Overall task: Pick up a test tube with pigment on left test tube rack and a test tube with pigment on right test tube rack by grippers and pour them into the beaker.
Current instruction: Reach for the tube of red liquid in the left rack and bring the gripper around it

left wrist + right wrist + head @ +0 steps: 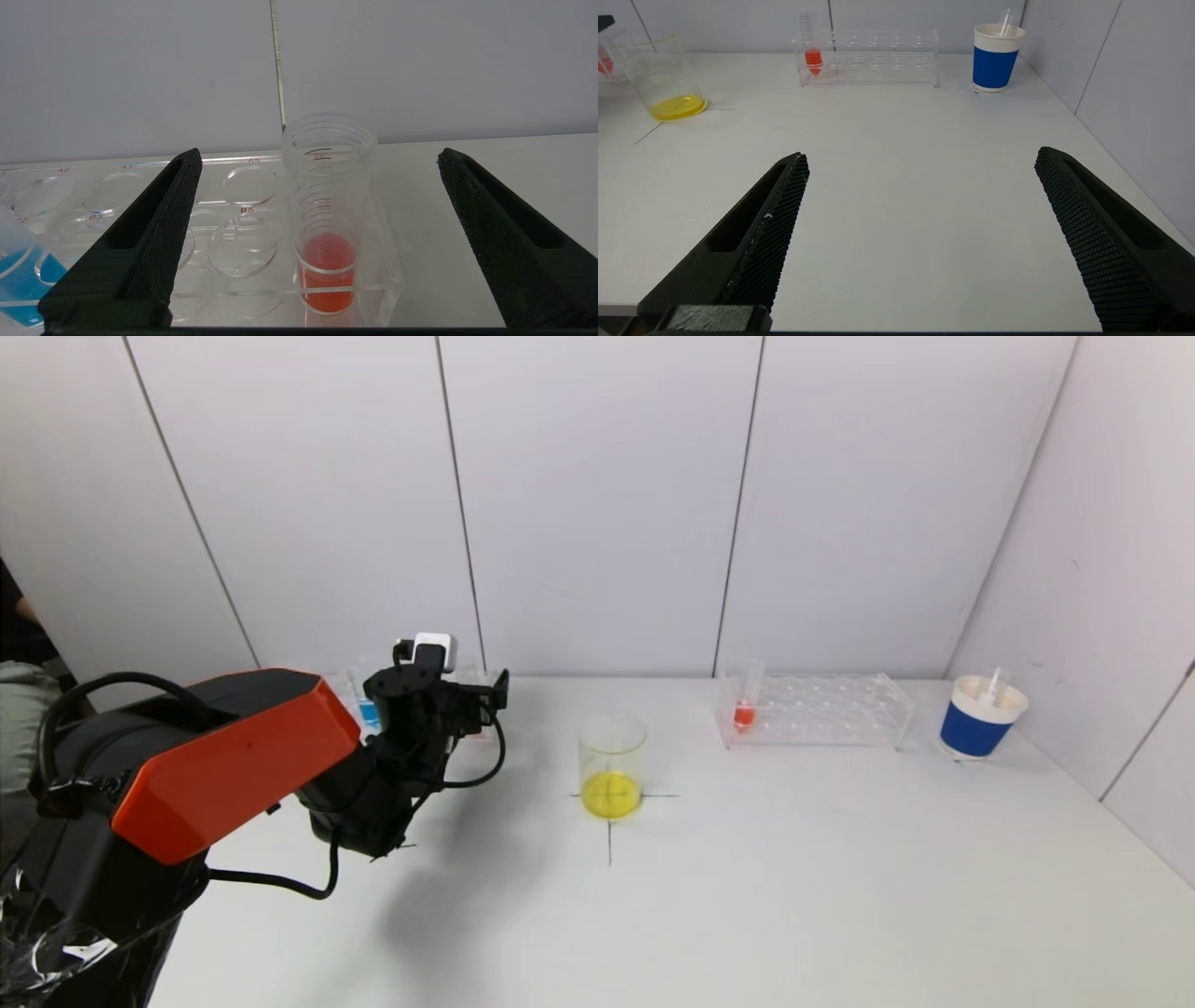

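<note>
My left gripper (320, 156) is open at the left test tube rack (247, 186). A tube with red pigment (327, 261) stands upright in the rack's end hole, between the two fingers and untouched. A tube with blue pigment (18, 275) stands farther along that rack and also shows in the head view (369, 711). In the head view the left gripper (476, 695) hides most of that rack. The beaker (611, 765) holds yellow liquid at mid table. The right rack (822, 711) holds one red tube (745, 707). My right gripper (920, 156) is open and empty, well above the near table, outside the head view.
A blue and white paper cup (980, 719) with a clear tube in it stands right of the right rack, near the right wall. A black cross is marked on the table under the beaker. Wall panels close the back and right side.
</note>
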`<state>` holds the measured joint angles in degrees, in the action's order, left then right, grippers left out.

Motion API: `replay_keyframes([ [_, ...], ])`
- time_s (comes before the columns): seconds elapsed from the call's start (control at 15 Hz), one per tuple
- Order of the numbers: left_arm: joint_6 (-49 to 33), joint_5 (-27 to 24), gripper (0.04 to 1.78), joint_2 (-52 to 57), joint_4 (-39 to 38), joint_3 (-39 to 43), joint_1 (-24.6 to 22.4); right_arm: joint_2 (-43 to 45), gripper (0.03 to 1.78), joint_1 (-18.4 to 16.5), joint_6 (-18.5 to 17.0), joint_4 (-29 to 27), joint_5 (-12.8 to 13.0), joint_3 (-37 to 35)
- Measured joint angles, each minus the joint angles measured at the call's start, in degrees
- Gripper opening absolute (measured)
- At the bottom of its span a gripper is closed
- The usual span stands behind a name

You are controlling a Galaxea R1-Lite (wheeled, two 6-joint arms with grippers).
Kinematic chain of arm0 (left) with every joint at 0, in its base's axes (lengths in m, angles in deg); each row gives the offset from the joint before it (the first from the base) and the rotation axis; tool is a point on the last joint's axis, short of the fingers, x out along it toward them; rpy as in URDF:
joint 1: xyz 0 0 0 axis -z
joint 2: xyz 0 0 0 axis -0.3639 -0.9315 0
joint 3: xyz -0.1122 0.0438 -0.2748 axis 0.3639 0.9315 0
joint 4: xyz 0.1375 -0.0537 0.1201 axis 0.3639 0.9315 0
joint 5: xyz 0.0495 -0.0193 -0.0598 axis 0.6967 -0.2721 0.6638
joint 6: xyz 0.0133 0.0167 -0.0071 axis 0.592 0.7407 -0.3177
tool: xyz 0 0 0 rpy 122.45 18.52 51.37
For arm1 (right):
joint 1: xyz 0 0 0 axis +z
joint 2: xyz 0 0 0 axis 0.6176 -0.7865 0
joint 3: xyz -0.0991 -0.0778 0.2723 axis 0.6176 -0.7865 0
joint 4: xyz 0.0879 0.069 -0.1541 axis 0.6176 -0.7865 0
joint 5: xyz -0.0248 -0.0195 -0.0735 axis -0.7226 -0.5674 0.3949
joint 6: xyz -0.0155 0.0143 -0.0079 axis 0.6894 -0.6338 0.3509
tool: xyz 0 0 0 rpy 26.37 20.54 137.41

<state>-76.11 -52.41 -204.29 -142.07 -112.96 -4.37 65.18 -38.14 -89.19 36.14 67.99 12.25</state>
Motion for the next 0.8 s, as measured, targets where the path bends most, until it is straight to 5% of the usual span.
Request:
replay_keyframes([
  [0.4, 0.0, 0.0, 1.63, -0.3, 0.0, -0.3, 0.0, 0.0, 1.76, 0.0, 0.0, 0.0, 0.0, 0.0],
  [0.6, 0.0, 0.0, 1.27, -0.3, 0.0, -0.4, 0.0, 0.0, 1.76, 0.0, 0.0, 0.0, 0.0, 0.0],
  [0.8, 0.0, 0.0, 0.70, -0.3, -0.1, -0.4, 0.0, 0.0, 1.76, 0.0, 0.0, 0.0, 0.0, 0.0],
])
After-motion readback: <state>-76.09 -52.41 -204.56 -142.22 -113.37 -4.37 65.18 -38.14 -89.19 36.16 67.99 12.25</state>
